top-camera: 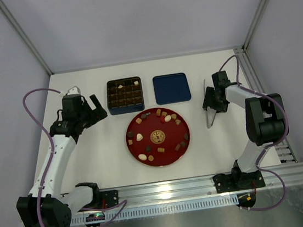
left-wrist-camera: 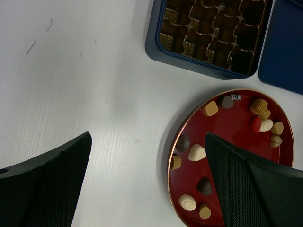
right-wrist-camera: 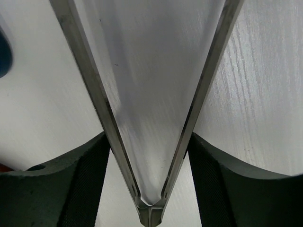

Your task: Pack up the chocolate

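Well apart: left gripper agape astride the plate rim, right gripper opening around steel tongs.

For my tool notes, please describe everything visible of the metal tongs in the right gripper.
The tongs are shiny brushed metal: two slim arms meeting in a V at a small joint. The right gripper holds them, its dark fingers against both arms near the joint. They hang over the white table, right of the red plate.
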### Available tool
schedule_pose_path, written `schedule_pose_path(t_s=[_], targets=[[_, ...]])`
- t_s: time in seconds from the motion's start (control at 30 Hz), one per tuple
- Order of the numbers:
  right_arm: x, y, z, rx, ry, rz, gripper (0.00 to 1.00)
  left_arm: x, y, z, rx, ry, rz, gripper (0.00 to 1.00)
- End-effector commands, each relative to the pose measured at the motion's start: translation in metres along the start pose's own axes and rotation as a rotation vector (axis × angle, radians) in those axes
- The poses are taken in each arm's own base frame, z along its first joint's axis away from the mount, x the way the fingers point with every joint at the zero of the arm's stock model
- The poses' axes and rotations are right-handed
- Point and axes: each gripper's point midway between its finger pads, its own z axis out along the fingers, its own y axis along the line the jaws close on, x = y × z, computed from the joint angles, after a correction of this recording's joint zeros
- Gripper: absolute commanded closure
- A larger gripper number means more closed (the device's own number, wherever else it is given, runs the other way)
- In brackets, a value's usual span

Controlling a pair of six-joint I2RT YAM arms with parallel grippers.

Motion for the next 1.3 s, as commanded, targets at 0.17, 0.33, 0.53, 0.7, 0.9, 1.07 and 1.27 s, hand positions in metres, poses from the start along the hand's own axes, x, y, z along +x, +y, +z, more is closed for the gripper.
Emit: schedule_pose_path(t_s=[0.17, 0.33, 0.53, 0.7, 0.9, 1.07, 1.27], targets=[[-0.010, 0.000, -0.013, 0.000, -0.034, 0.010, 0.22, -0.010, -0.005, -0.001, 0.026, -0.039, -0.012, 0.00], [-0.017, 0.000, -0.024, 0.007, -0.054, 0.008, 0.19, -0.009, -0.006, -0.001, 0.028, -0.036, -0.011, 0.00], [-0.028, -0.003, -0.049, 0.020, -0.109, 0.010, 0.18, -0.009, -0.006, 0.000, 0.029, -0.036, -0.009, 0.00], [-0.045, 0.001, -0.085, -0.004, -0.181, 0.004, 0.18, -0.009, -0.008, 0.001, 0.037, -0.028, -0.013, 0.00], [-0.072, 0.036, -0.105, -0.086, -0.230, -0.050, 0.18, -0.008, -0.009, 0.003, 0.045, -0.022, -0.010, 0.00], [-0.105, 0.079, -0.108, -0.127, -0.250, -0.115, 0.23, -0.003, -0.027, 0.001, 0.115, -0.003, 0.023, 0.00], [-0.133, 0.116, -0.082, -0.170, -0.215, -0.160, 0.28, -0.010, -0.077, -0.005, 0.205, -0.002, 0.104, 0.00]])
